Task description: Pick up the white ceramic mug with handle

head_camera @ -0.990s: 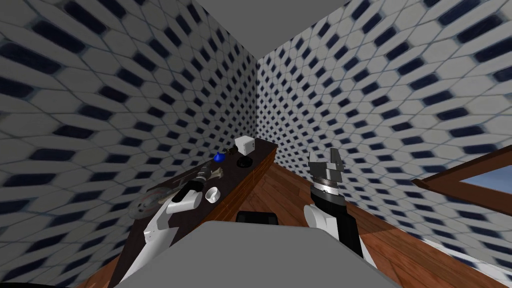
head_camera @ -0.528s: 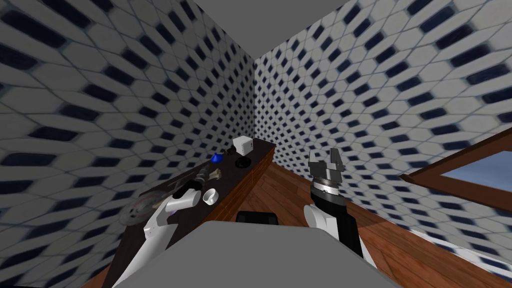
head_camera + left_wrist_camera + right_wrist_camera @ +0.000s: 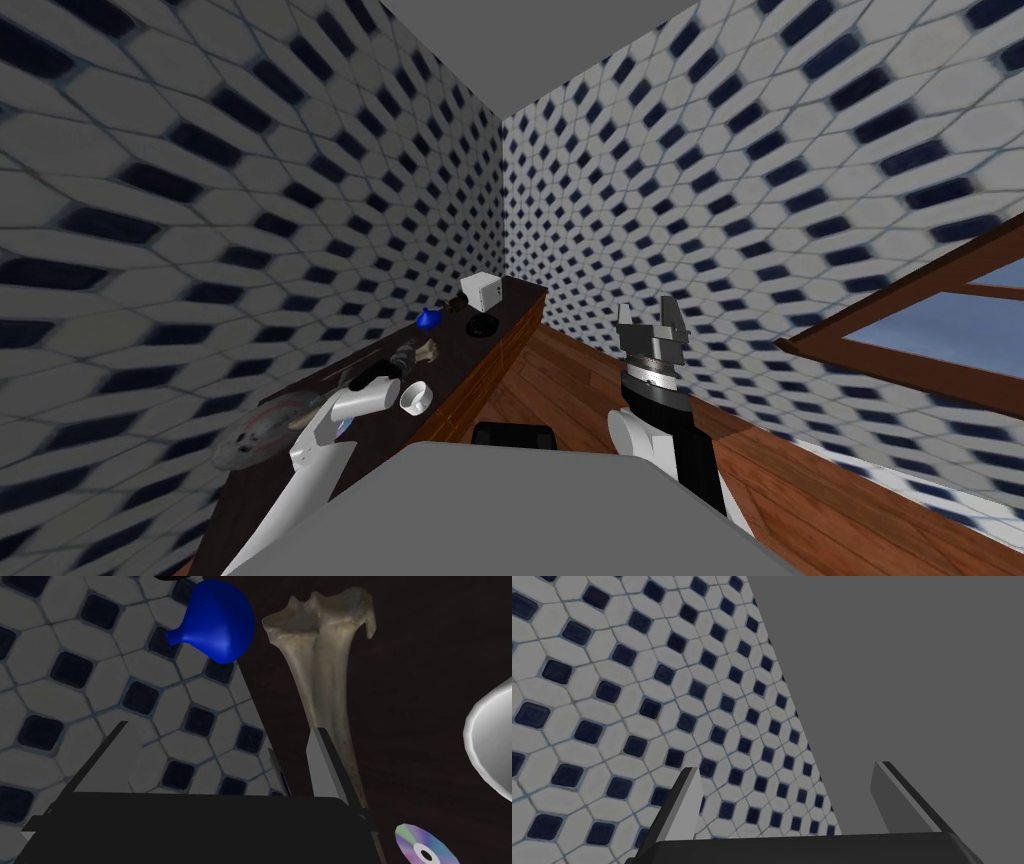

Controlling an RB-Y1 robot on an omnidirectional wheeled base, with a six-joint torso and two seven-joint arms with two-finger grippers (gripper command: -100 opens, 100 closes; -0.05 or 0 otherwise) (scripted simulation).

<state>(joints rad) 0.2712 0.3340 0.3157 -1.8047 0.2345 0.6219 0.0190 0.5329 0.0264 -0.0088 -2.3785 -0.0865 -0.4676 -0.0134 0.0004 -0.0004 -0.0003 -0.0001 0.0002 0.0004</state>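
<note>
1. Left of centre in the head view, on the dark tabletop [image 3: 460, 350]: the white mug [image 3: 415, 397], open mouth showing, just right of the left forearm. Handle too small to make out.
2. In the left wrist view: left end effector [image 3: 218, 728] released, fingers [image 3: 325, 766] spread wide, grasping nothing, low over the tabletop's edge by the tiled wall [image 3: 75, 676].
3. Same view: mug as a pale curved rim off to one side, beyond the finger nearer the bone, clear of both fingers.
4. Between that finger and the mug: a pale bone [image 3: 320, 676] lying flat on the tabletop. Thin end right beside the finger, knobbly end farther out.
5. Beside the knobbly end: a blue balloon-shaped thing [image 3: 217, 621]. Near the end effector's dark body: a small rainbow disc [image 3: 425, 848].
6. Farther along the tabletop in the head view, toward centre frame: a white box [image 3: 484, 290], with a small black item [image 3: 482, 326] just below it. At lower left: a round grey plate-like disc [image 3: 250, 440].
7. Right of centre in the head view: right end effector [image 3: 650, 315] pointing up above the wooden floor [image 3: 560, 370], well apart from the tabletop and the mug. Released as well, fingers parted in the right wrist view, nothing between them.
</note>
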